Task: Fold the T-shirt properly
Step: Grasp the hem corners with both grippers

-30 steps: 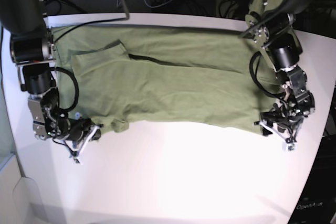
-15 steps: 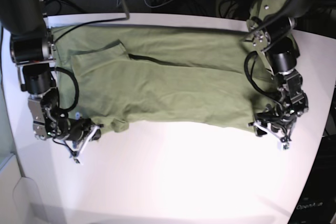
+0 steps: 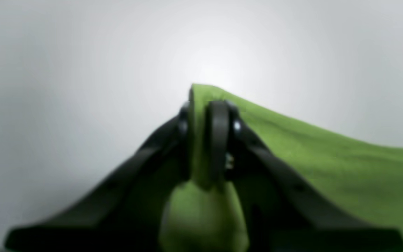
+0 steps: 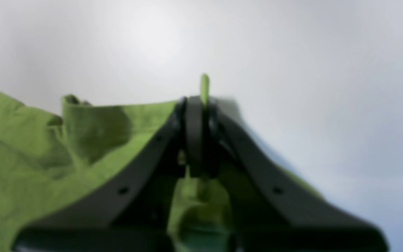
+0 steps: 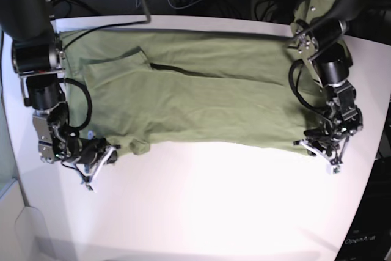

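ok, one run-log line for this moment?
phase: grasp near edge | left gripper: shut on T-shirt corner | right gripper: shut on T-shirt corner | shirt: flat on table

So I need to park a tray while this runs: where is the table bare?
The near half of the table is bare, bordered by the T-shirt hem and both grippers. The far half is crowded: shirt across it, right gripper and left gripper each pinching a near corner.
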Controlling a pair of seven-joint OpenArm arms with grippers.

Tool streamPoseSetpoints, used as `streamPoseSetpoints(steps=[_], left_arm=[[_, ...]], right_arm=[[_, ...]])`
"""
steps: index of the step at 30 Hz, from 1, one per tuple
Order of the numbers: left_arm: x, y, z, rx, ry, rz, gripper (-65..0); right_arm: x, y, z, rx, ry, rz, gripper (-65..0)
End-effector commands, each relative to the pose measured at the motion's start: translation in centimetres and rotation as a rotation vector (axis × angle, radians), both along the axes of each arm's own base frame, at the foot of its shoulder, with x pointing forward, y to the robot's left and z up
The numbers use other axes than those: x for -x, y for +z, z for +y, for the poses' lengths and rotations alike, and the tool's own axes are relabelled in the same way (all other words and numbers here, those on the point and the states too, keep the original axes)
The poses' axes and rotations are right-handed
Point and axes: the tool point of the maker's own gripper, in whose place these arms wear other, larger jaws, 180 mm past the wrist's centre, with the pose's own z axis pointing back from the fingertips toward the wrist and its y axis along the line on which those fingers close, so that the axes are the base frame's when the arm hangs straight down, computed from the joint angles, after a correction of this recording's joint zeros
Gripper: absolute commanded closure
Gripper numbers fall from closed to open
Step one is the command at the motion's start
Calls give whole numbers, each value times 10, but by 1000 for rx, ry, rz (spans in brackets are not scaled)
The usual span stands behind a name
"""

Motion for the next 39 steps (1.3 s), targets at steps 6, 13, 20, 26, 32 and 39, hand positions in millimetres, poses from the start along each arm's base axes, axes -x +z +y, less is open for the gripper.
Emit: streamPoseSetpoints(steps=[6, 13, 20, 26, 32, 39], left_arm=[[-12, 20, 11, -108, -72, -29, -68], [-11, 27, 21, -147, -80, -40, -68], [-13, 27, 14, -212, -139, -22, -68], [-8, 46, 9, -264, -149, -89, -67], [13, 52, 8, -312, -155, -91, -67], [14, 54, 11, -314, -151, -96, -70]], right_arm=[[-20, 24, -1, -9, 7, -66, -15], [-21, 26, -2, -14, 0, -78, -13], [-13, 53, 10, 31, 95, -196, -13], [4, 76, 10, 59, 120, -255, -13], [24, 86, -1, 70, 94, -281, -13], [24, 86, 2, 72, 99, -279, -13]])
